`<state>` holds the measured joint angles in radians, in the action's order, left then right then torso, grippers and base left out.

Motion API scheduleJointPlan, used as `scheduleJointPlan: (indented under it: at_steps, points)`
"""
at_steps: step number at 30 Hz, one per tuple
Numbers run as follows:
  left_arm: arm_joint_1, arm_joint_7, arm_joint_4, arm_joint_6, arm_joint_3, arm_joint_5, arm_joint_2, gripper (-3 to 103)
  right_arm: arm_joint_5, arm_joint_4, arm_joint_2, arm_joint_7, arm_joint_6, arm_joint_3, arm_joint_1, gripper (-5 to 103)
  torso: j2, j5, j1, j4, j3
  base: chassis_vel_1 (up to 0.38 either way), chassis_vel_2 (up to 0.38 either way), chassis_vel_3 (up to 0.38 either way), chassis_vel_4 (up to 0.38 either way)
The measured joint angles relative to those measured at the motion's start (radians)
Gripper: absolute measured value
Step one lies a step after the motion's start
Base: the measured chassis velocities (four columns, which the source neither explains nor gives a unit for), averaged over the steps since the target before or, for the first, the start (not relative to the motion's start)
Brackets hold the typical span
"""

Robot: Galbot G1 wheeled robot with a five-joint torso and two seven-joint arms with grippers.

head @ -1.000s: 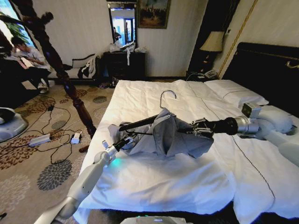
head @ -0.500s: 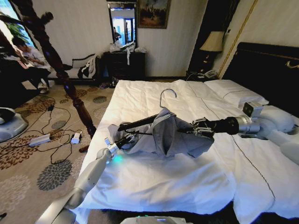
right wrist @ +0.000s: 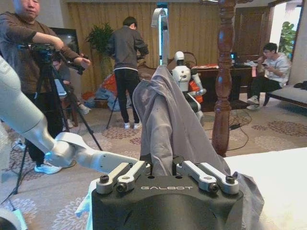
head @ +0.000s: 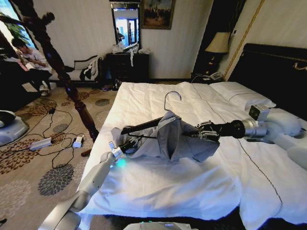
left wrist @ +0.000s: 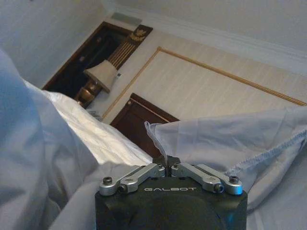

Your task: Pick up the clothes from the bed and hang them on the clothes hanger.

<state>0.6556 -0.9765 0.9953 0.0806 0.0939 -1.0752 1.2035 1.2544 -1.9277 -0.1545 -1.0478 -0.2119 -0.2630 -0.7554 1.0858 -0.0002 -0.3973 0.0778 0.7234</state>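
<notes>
Shirt (head: pixel 177 139) half-draped on hanger (head: pixel 169 101) above bed (head: pixel 158 187), left tool (head: pixel 128 145) pinching a hem, right tool (head: pixel 204 132) pinching the other side; probably best to pull the fabric evenly over both hanger shoulders, keeping tension so nothing slips.

The left arm reaches forward low from the robot's left, its left gripper (head: pixel 128 145) pinched closed, while the right arm stretches across from the right, right gripper (head: pixel 197 132) clamped closed.
</notes>
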Motion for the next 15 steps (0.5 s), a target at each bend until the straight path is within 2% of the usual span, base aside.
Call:
scheduleJointPlan:
  at_steps: [4, 7, 9, 10, 15]
  points:
    - [0.028, 0.062, 0.091, -0.021, 0.024, -0.067, -0.043, 0, 0.001, -0.004, -0.007, 0.077, 0.013, 0.003, -0.014, 16, 0.000, 0.0002, 0.000, 0.0001, 0.000, 0.000, 0.000, 0.000, 0.000]
    - [0.044, 0.083, 0.133, -0.025, 0.039, -0.093, -0.058, 0, 0.003, -0.007, -0.009, 0.112, 0.019, 0.004, -0.017, 16, 0.000, 0.0001, 0.000, 0.0000, 0.000, 0.000, 0.000, 0.000, 0.000]
    - [0.080, 0.117, 0.237, -0.029, 0.075, -0.147, -0.083, 0, 0.010, -0.016, -0.013, 0.177, 0.030, 0.008, -0.019, 16, 0.000, 0.0000, 0.000, -0.0002, 0.000, 0.000, 0.000, 0.000, 0.000]
    - [0.080, 0.117, 0.237, -0.029, 0.075, -0.147, -0.083, 0, 0.010, -0.016, -0.013, 0.177, 0.030, 0.008, -0.019, 16, 0.000, 0.0000, 0.000, -0.0002, 0.000, 0.000, 0.000, 0.000, 0.000]
    - [0.124, 0.171, 0.461, -0.027, 0.128, -0.252, -0.142, 0, 0.022, -0.031, -0.014, 0.204, 0.040, 0.008, -0.016, 16, 0.000, 0.0000, 0.000, 0.0002, 0.000, 0.000, 0.000, 0.000, 0.000]
